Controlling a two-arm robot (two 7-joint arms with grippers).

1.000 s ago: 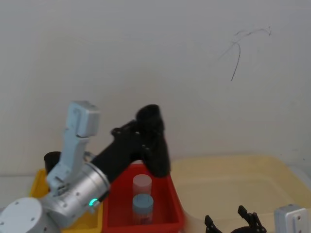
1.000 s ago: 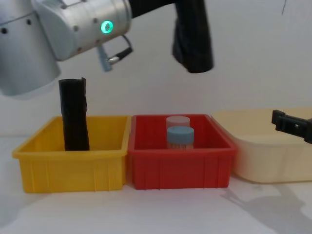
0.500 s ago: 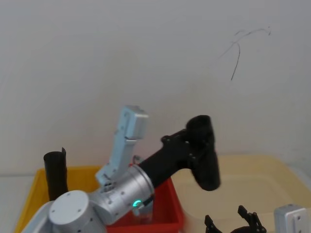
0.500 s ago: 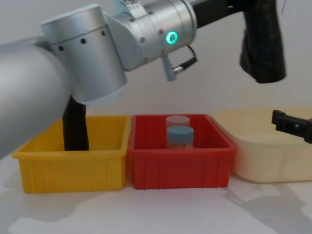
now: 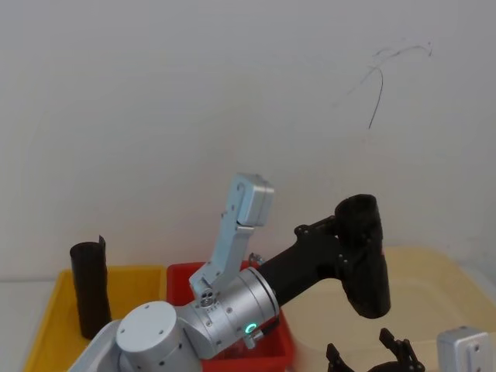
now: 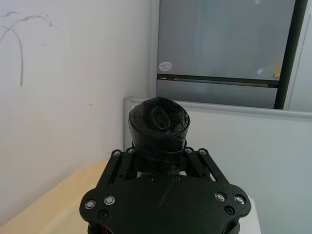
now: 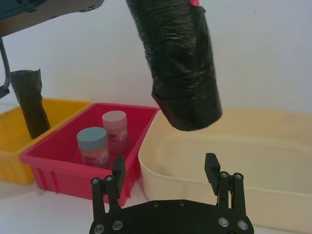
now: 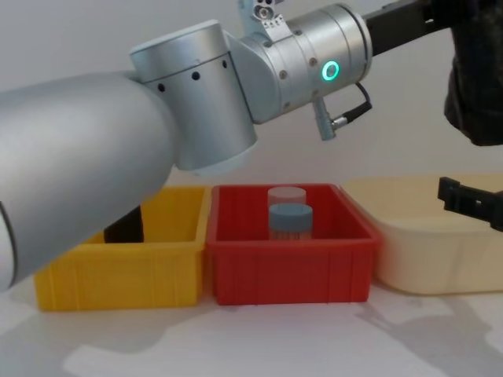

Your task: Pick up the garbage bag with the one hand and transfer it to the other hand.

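The jaws of your left gripper [image 5: 335, 242] clamp the garbage bag [image 5: 363, 256] above the cream tub [image 5: 422, 256]: pickup done. Your right gripper [image 7: 165, 168], jaws apart, sits at the tub's near side; handover remains.

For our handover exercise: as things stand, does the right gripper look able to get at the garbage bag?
Probably yes. The garbage bag hangs from the left gripper above the cream tub, and the right gripper sits open below it, with nothing between them.

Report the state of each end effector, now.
Left end effector: shut on the garbage bag, held in the air.
Right end effector: open, empty, below the bag.
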